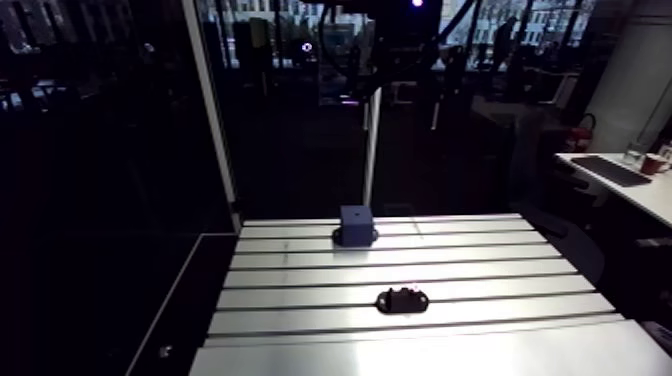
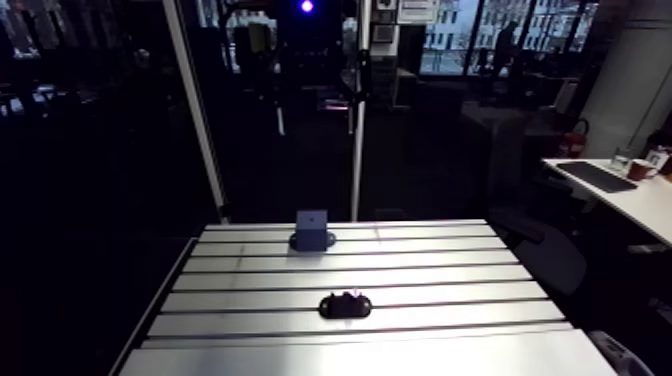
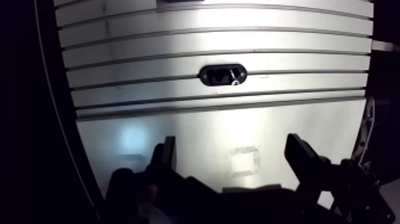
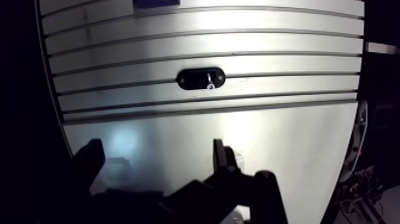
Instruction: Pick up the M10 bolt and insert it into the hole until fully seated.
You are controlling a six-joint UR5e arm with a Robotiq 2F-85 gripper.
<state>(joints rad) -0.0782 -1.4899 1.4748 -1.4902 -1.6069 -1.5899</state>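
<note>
Hand (image 3: 232, 149) hovering, fingers (image 3: 168, 156) apart, gripping nothing; I am reading the bolt (image 3: 234, 76) as sitting in its black holder (image 3: 213, 75) straight ahead, well apart.

Blue block (image 1: 357, 222), black holder (image 1: 402, 299), slotted silver table (image 1: 490, 264)

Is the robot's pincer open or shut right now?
Open: in the wrist view the pincer holds its fingers wide apart, only table between them.

Hand (image 3: 232, 146) — black, two blocky fingers (image 3: 300, 156).
</note>
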